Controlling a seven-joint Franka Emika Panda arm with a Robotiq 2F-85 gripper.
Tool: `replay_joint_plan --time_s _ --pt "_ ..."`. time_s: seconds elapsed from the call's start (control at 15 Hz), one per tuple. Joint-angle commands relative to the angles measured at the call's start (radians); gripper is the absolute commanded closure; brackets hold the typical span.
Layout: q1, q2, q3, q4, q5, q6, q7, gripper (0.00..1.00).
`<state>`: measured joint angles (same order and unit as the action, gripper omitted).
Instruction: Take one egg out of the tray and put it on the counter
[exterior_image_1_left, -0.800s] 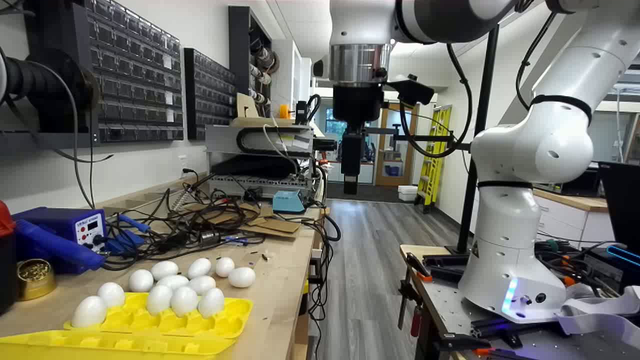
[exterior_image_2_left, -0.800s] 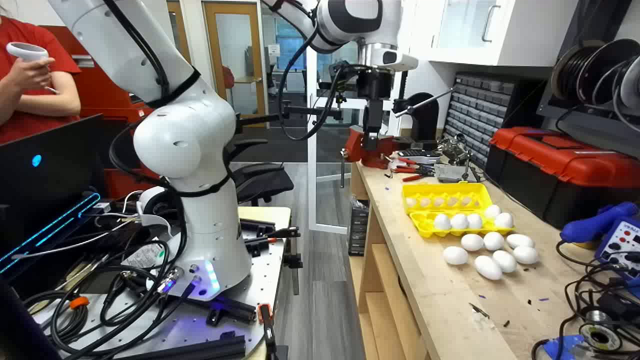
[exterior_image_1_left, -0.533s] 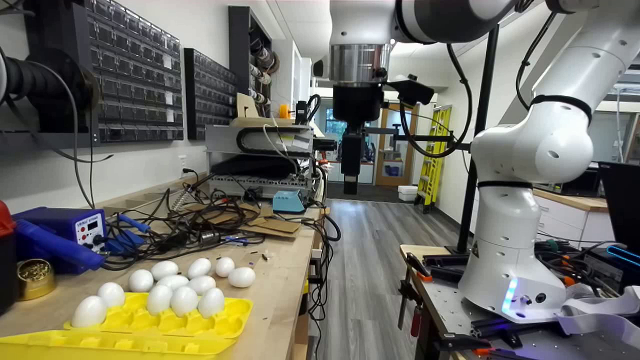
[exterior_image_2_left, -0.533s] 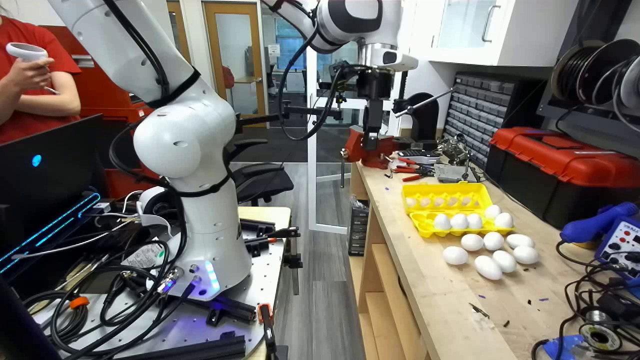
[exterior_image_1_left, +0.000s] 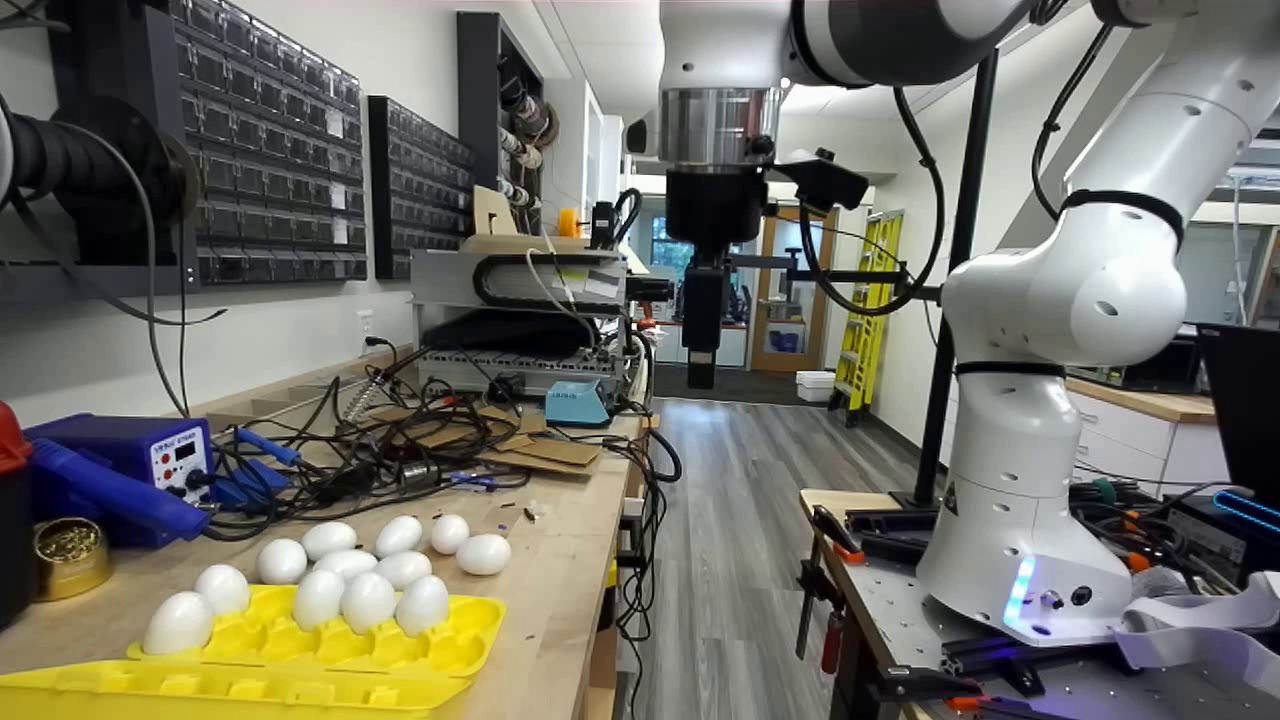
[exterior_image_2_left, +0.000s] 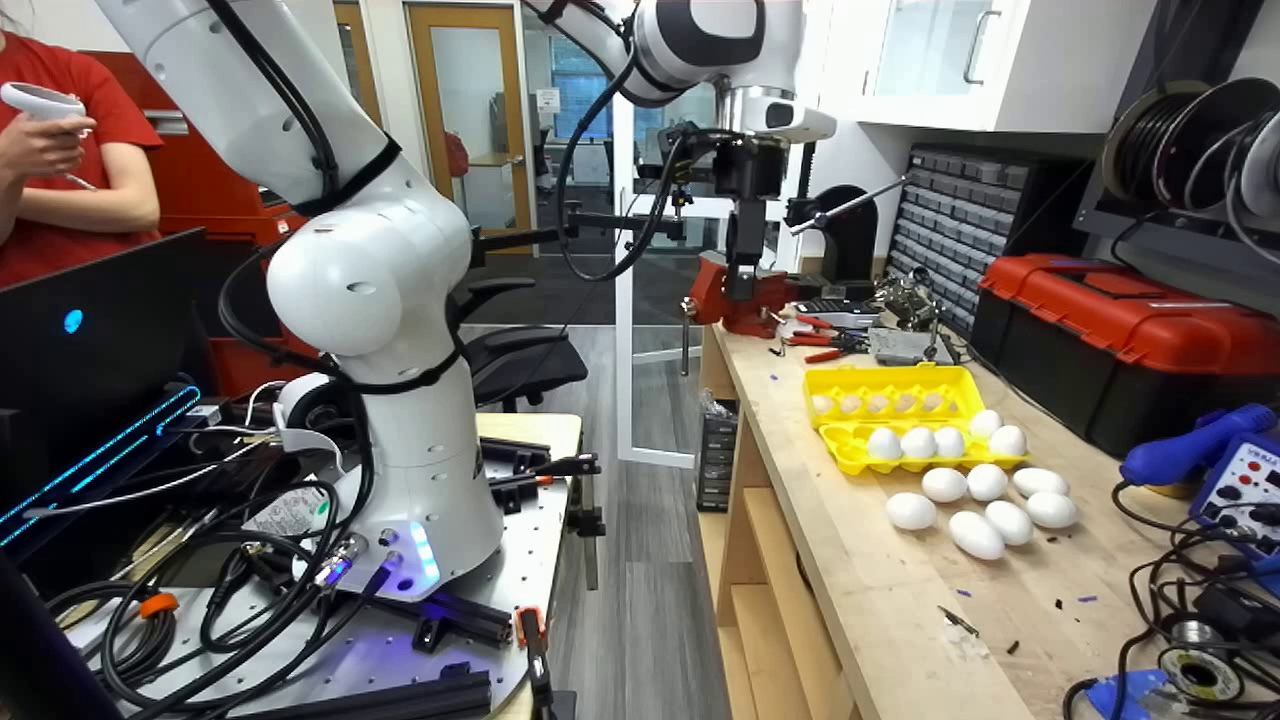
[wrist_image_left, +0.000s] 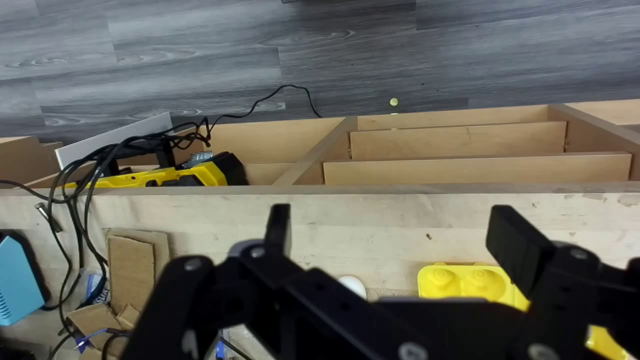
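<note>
White eggs (exterior_image_2_left: 911, 511) in and beside a yellow tray (exterior_image_1_left: 330, 650) on a pale wooden tabletop (exterior_image_2_left: 900, 600)
Five smooth oval eggs sit in the open tray's pockets, three in a row and two at one end; seven more lie grouped on the tabletop just beside it.

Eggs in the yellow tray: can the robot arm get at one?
Probably yes, once it moves closer: the pincer is open and higher than the tray, and nothing covers its eggs.

Below pincer (exterior_image_1_left: 702, 376): leaving bare counter (wrist_image_left: 360, 235) free between fingers. Toward one finger (wrist_image_left: 517, 250): obstructing with tray (wrist_image_left: 461, 284) of eggs (exterior_image_2_left: 918, 443). Beyond opposite finger (wrist_image_left: 278, 230): blocking with cardboard (wrist_image_left: 131, 272), cables (exterior_image_1_left: 445, 430).
</note>
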<state>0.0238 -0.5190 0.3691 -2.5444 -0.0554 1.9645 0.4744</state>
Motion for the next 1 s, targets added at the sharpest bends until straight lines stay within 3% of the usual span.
replay_joint_plan --time_s 0.0,0.93 --pt "0.031 0.006 -0.028 0.001 -0.015 -0.002 0.013 0.0" --pt "0.038 0.032 -0.028 0.01 -0.008 0.022 0.018 0.0"
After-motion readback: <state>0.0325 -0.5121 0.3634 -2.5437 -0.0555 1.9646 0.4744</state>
